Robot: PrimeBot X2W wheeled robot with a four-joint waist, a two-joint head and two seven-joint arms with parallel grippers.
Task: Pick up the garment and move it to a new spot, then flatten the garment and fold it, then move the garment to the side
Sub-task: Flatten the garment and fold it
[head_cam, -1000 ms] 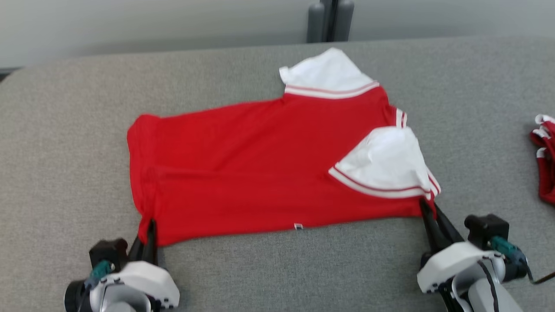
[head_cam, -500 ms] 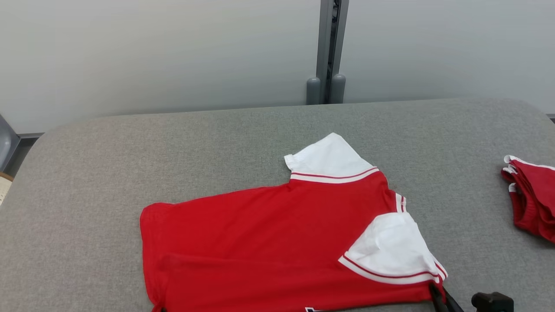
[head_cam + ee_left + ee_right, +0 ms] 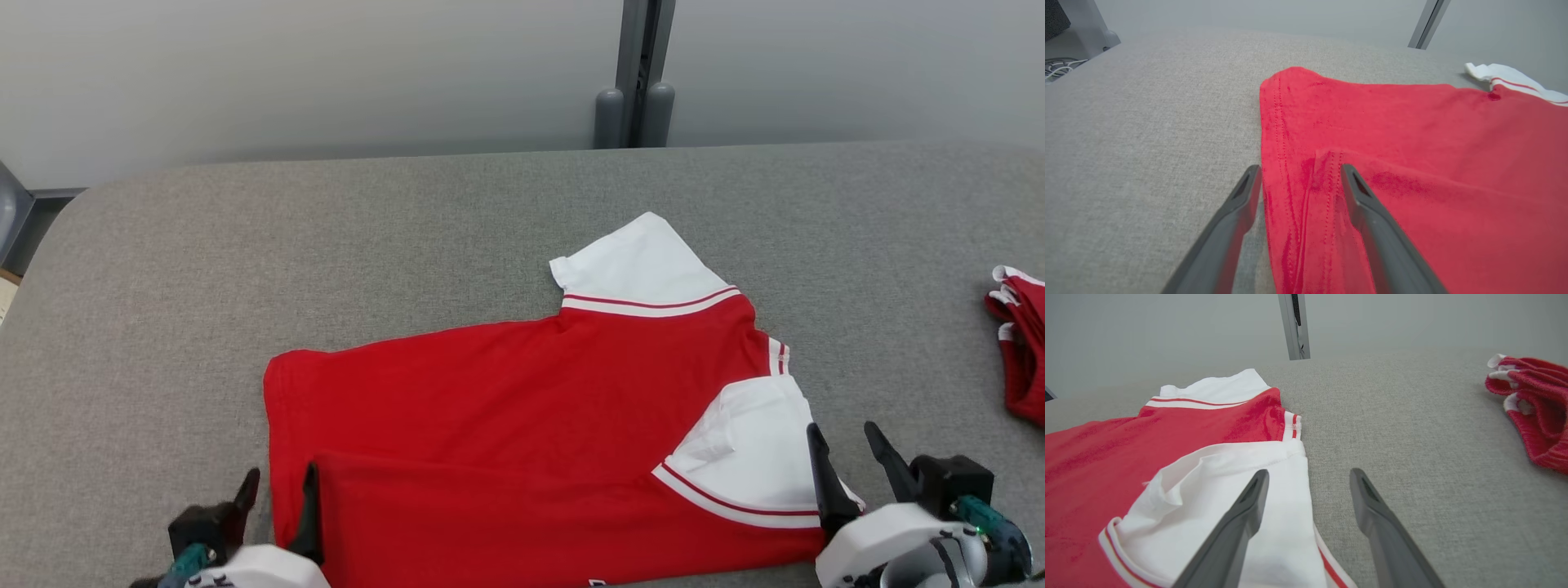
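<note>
One garment (image 3: 506, 425), a red shirt with two white sleeves, lies spread flat on the grey table (image 3: 245, 245), from the middle of the head view down toward 6 o'clock. Its hem points to 9 o'clock and its shoulders to 3 o'clock. One sleeve (image 3: 645, 261) sticks out toward 12 o'clock. The other sleeve (image 3: 759, 449) is folded over the red body at about 4 o'clock. There are two grippers, both spread wide and holding nothing. The left gripper (image 3: 281, 474) sits at 7 o'clock at the hem corner. In its wrist view the left gripper (image 3: 1300, 167) straddles the hem edge, with one finger over bare table and the other over red cloth. The right gripper (image 3: 842, 429) sits at 5 o'clock beside the folded sleeve. In its wrist view the right gripper (image 3: 1309, 471) has one finger over the white sleeve and the other over bare table. One smaller red bundle (image 3: 1020, 351) with white edging lies at 3 o'clock, well apart from the garment. One grey post (image 3: 637, 73) stands behind the table at 12 o'clock.
</note>
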